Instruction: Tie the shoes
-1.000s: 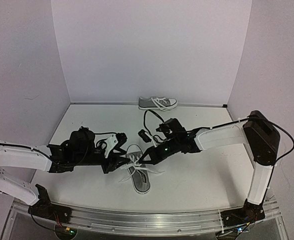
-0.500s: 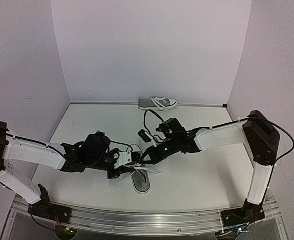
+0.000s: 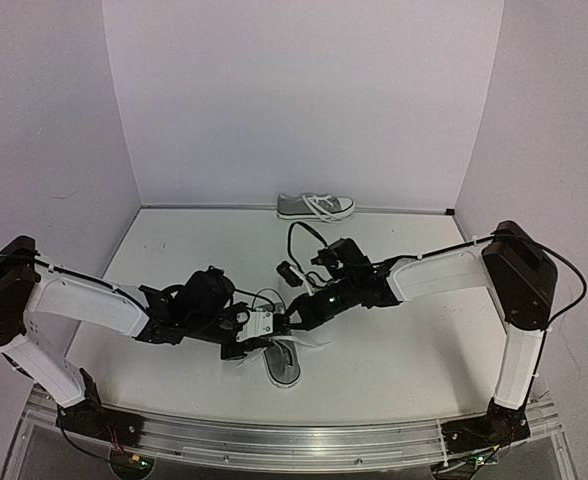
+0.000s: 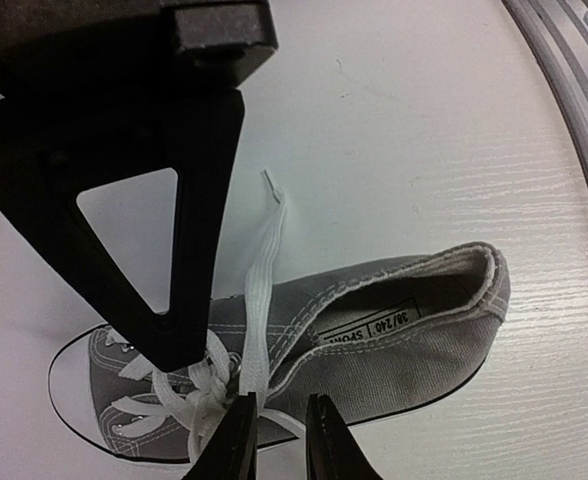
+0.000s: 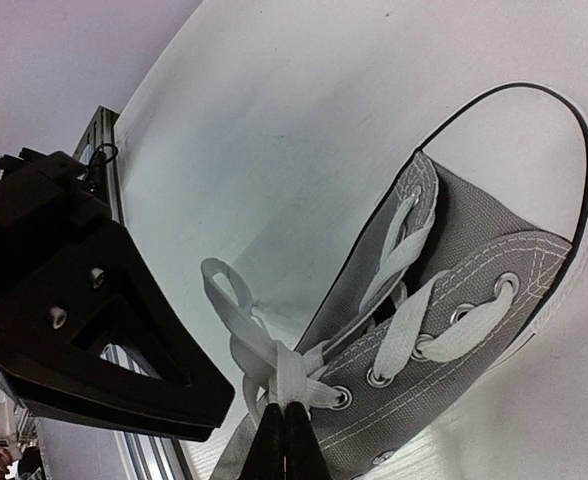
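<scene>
A grey sneaker [image 3: 286, 366] lies near the table's front, toe towards the back, mostly under both grippers. In the left wrist view its heel opening [image 4: 414, 300] and a loose white lace strand [image 4: 260, 290] show. My left gripper [image 4: 279, 445] hangs beside the shoe's side, jaws a narrow gap apart, with the strand running down by the left finger. My right gripper [image 5: 284, 445] is shut on the white lace knot [image 5: 296, 375] at the top eyelets, with a small loop [image 5: 224, 290] sticking out. The second sneaker [image 3: 316, 207] lies laced at the back wall.
The two grippers nearly touch over the near shoe: the right gripper's black frame [image 4: 164, 200] fills the left wrist view, and the left gripper [image 5: 84, 330] crowds the right wrist view. A metal rail [image 3: 274, 432] runs along the table's front edge.
My left arm has reached rightwards, bringing its gripper from left of the shoe to right over it beside the right gripper. The right arm has held still on the lace.
</scene>
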Tool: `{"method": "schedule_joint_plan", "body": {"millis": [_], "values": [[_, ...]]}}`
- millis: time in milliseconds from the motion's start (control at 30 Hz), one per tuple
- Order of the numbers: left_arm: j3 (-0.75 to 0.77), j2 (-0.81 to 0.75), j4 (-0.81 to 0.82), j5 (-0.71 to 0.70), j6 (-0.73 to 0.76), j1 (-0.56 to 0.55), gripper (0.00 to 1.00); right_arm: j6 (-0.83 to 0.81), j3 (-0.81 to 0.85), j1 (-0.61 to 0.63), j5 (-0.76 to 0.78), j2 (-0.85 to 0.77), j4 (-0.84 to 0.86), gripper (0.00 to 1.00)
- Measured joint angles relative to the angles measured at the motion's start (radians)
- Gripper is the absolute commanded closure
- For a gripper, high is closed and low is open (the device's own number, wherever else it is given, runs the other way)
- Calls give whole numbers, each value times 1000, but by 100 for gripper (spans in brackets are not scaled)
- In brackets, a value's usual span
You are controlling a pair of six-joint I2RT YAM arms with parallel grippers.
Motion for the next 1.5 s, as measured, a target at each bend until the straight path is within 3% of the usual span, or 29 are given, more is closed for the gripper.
{"method": "schedule_joint_plan", "body": {"millis": [300,1100,1400,1500], "values": [[0,19,1,-35,4,0,76,0,0,0,-4,0,3,100],[2,18,53,-44,4,-1,79,3,0,0,-7,0,6,100],[26,78,52,-96,2,-5,95,3,0,0,-10,0,14,100],[26,75,54,-98,-2,-6,96,4,0,0,-12,0,17,100]]}}
